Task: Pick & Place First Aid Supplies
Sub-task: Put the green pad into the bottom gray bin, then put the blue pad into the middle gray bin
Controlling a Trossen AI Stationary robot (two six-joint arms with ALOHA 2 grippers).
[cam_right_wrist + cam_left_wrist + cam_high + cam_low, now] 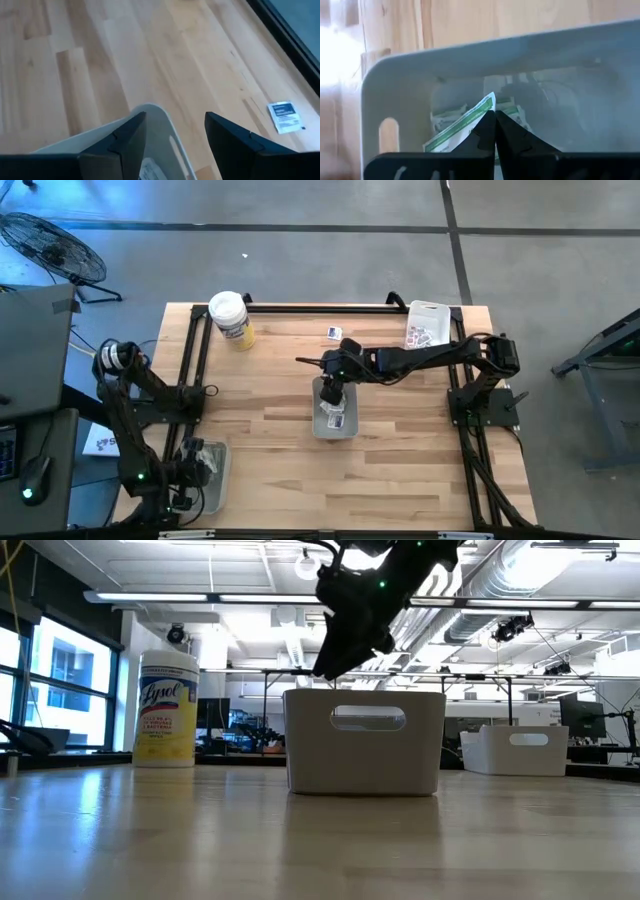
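Over the middle bin [334, 423], hovering with fingers [227, 145] spread, likely for dropping packets [336, 420]; left fingers [482, 137] pressed together.

The right arm reaches out long across the middle, its right gripper [333, 392] pointing down with fingers [125, 137] spread wide, while the left arm sits folded low, its left gripper [495, 131] pinched together on a white-and-green packet.
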